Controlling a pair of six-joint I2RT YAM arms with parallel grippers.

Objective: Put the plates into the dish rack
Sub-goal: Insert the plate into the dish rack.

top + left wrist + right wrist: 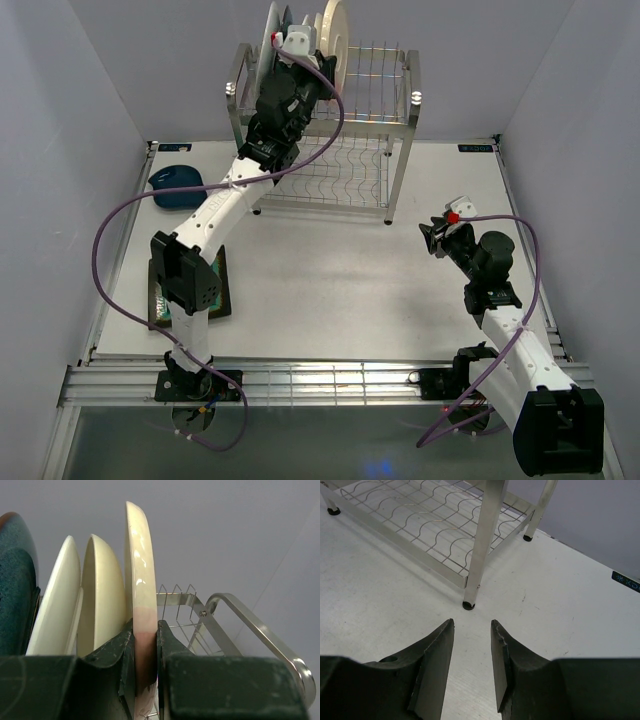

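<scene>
The dish rack (411, 105) stands at the back of the table. My left gripper (298, 44) reaches to its top tier. It is shut on the rim of an upright pale pink plate (139, 570), which sits between the two fingers (170, 645). Left of that plate stand two cream plates (102, 595) and a dark teal one (15, 580). A small dark blue plate (177, 187) lies on the table at the left. A green dark-rimmed plate (160, 305) lies mostly hidden under the left arm. My right gripper (472, 622) hangs open and empty over the table, just before a rack leg (475, 570).
The rack's lower wire shelf (420, 520) holds nothing that I can see. Its curved steel rail (245, 620) runs to the right of the held plate. Grey walls close in the table on three sides, and an aluminium frame (330, 380) runs along the near edge.
</scene>
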